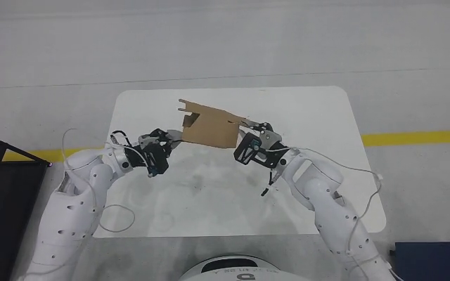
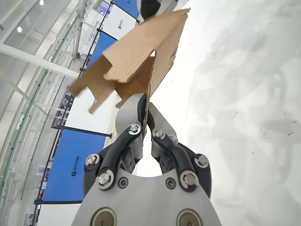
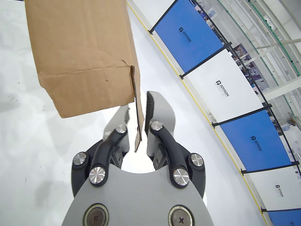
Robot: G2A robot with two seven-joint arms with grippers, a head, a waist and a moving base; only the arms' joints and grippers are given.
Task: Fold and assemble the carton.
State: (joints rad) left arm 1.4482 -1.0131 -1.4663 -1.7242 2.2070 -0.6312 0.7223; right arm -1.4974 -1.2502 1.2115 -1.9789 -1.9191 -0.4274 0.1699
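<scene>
Top view: left pincer [image 1: 172,142] clenched on carton [image 1: 211,126]; right pincer [image 1: 243,135] released, astride its edge.

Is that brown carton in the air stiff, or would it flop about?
Probably fairly stiff: pinched at one edge by the left gripper, the carton holds its panels flat in the air. Likely light: thin board. The loose flaps would probably hinge at their creases.

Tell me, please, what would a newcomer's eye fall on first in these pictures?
The brown carton, partly folded, is held in the air above the white table, between the two arms. The left gripper is shut on a flap edge at one end, and the right gripper is at the opposite end.
</scene>
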